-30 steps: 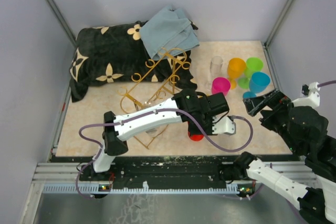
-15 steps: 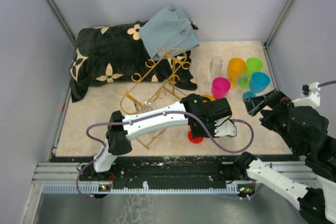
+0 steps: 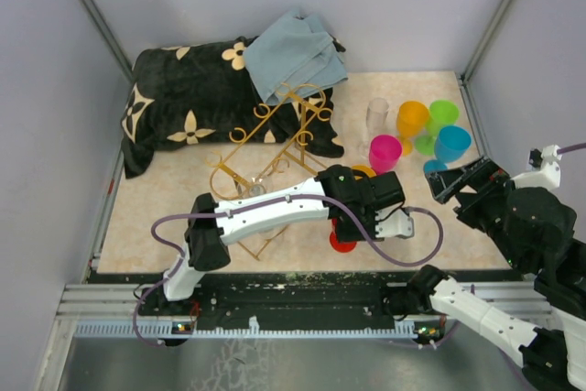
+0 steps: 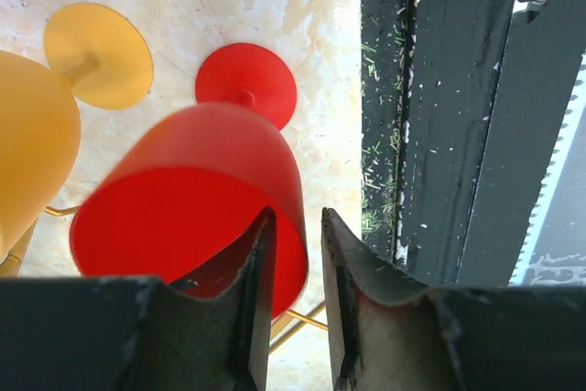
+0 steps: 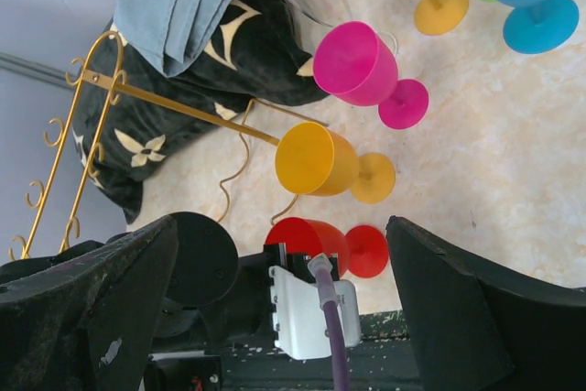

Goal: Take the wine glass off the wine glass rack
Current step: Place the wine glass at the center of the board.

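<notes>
The red wine glass (image 4: 197, 191) stands upright on the table close to its front edge, foot (image 3: 341, 243) on the surface. It is off the gold wire wine glass rack (image 3: 270, 148), which stands behind it to the left. My left gripper (image 4: 295, 217) straddles the bowl's rim. One finger is inside the bowl and the other outside, with a narrow gap showing, so the jaws are slightly open. The right gripper (image 5: 282, 226) hovers wide open to the right (image 3: 453, 180), holding nothing. In its view the red glass (image 5: 307, 237) shows past the left wrist.
An orange glass (image 5: 322, 160) stands just behind the red one. Pink (image 3: 385, 150), orange (image 3: 412, 119), green (image 3: 443, 114), blue (image 3: 451, 144) and clear (image 3: 377, 114) glasses cluster at the back right. A black flowered cloth (image 3: 183, 107) with a blue towel (image 3: 295, 54) lies behind the rack.
The left arm moved slightly down with the red glass. Its jaws, shut on the rim before, have now parted a little. The right arm barely moved.
</notes>
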